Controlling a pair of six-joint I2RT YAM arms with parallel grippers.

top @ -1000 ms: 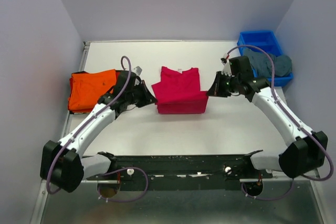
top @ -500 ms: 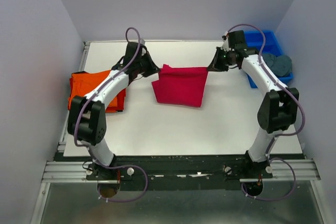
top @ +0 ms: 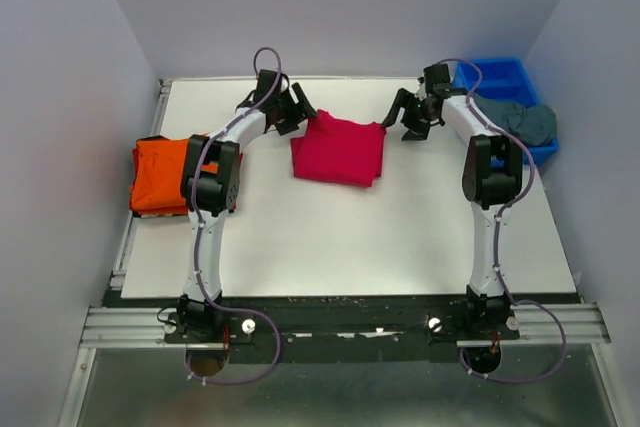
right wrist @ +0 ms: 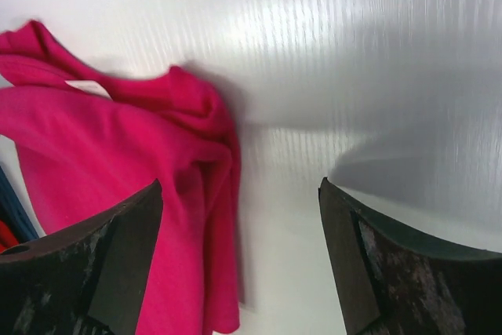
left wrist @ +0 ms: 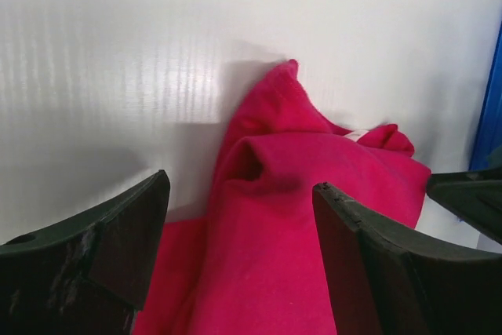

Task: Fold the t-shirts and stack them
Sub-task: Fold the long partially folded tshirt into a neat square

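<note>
Top external view: the crimson-pink t-shirt lies folded near the desk's far edge, between the two grippers.
The left gripper sits at the shirt's far-left corner, fingers spread, nothing pinched; the right gripper stands just beside its far-right corner, likewise spread and empty; the orange t-shirt lies at the left edge; the grey-teal t-shirt drapes over the blue bin at the far-right corner.

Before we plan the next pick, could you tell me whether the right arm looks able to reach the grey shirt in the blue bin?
Probably yes: the right gripper is open close to the blue bin, and the grey shirt lies uncovered on top, with nothing between.
</note>
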